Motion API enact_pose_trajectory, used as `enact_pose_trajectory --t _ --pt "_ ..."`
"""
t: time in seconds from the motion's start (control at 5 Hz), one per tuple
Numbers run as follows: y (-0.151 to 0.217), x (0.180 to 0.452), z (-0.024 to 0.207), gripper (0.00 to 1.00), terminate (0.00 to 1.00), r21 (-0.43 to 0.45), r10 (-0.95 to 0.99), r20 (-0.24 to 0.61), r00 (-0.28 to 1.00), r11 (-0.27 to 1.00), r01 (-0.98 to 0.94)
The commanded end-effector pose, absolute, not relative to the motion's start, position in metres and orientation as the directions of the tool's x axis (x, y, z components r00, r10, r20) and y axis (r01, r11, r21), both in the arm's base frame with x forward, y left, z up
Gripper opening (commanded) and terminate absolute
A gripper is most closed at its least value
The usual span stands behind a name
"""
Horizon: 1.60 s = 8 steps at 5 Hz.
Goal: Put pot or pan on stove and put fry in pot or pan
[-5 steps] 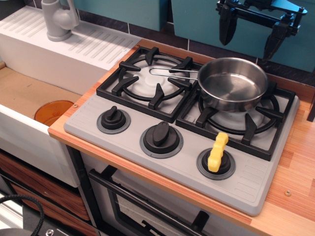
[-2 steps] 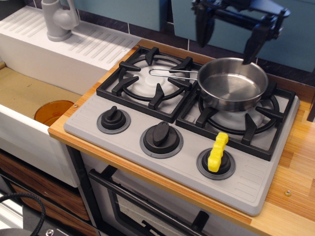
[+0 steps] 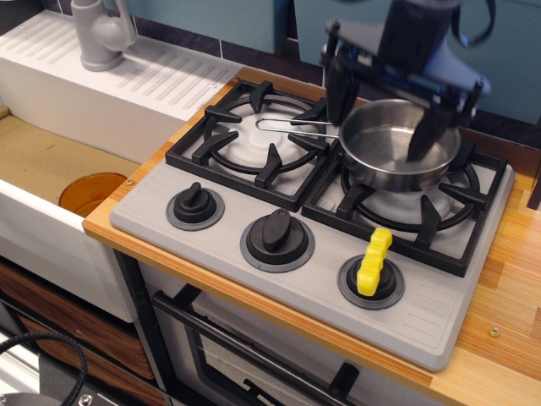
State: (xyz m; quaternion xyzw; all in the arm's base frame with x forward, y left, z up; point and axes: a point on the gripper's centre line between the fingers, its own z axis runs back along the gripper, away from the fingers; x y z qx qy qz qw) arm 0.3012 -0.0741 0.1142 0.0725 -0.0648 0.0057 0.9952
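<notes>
Observation.image view: saucepan (image 3: 390, 150) already seated on right burner grate of stove (image 3: 254, 207), wire handle pointing left. Claw (image 3: 385, 114) released, fingers spread wide, hanging low at the pan rim, grasping nothing. Fry (image 3: 373, 261) lying on rightmost knob (image 3: 372, 283), well apart from claw. Step in hand, by judgement: fetching fry. Next: forward over knob, descent, pinch.

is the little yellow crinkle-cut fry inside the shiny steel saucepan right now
No, the yellow crinkle-cut fry lies on the front right black knob, outside the shiny steel saucepan.
</notes>
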Motion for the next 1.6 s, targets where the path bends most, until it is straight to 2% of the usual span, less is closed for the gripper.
enact_pose_trajectory --t 0.0,0.6,1.4 --pt "-0.088 0.286 0.108 1.0 0.0 0.146 0.047 0.236 0.971 0.986 -0.083" --pt "-0.105 0.265 0.08 1.0 0.0 0.132 0.063 0.285 0.957 0.986 -0.105" --pt "-0.095 0.269 0.055 1.0 0.0 0.108 0.073 0.332 0.941 0.988 -0.115"
